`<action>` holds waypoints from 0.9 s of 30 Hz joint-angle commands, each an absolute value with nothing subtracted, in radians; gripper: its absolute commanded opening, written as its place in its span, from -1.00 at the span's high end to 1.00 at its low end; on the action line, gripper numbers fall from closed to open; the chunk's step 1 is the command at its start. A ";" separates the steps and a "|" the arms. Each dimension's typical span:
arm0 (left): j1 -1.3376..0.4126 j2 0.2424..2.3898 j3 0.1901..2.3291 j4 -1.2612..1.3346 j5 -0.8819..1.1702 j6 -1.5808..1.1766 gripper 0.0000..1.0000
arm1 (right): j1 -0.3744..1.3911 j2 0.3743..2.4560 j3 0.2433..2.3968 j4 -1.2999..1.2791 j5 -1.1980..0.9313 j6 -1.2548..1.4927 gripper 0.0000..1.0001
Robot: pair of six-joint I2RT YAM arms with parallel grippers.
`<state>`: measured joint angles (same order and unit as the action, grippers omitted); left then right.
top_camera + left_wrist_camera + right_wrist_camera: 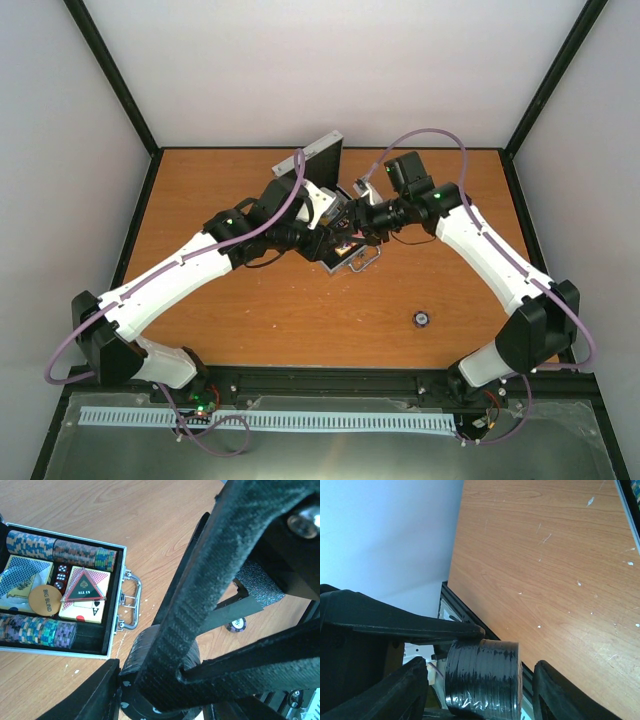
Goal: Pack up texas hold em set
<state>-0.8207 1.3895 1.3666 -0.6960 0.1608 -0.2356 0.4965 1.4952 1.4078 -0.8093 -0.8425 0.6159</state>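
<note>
The silver case (120,587) lies open on the table and holds rows of multicoloured chips (60,551), card boxes (82,607), a round "Big Blind" disc (44,600), a triangular "All In" token (82,587) and dice (61,575). Its lid (322,160) stands upright. My left gripper (150,690) is shut on a wrapped stack of black chips (482,677) just beside the case handle (131,600). My right gripper (481,675) straddles that same stack, open, with a gap at each finger. Its fingers (210,580) cross the left wrist view.
One loose purple chip (421,319) lies on the wooden table toward the right arm, also seen as the chip (236,625) behind the fingers. Both arms meet above the case (352,258) in mid-table. White walls and black frame posts enclose the table.
</note>
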 commanded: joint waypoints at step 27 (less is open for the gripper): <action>-0.833 1.359 1.402 -0.610 0.083 -0.184 0.17 | 0.535 1.568 1.473 -0.939 -0.780 0.537 0.45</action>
<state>-0.8280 1.3895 1.3666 -0.7067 0.1234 -0.2092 0.5133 1.5543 1.4590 -0.8661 -0.8291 0.5392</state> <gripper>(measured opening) 0.410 0.362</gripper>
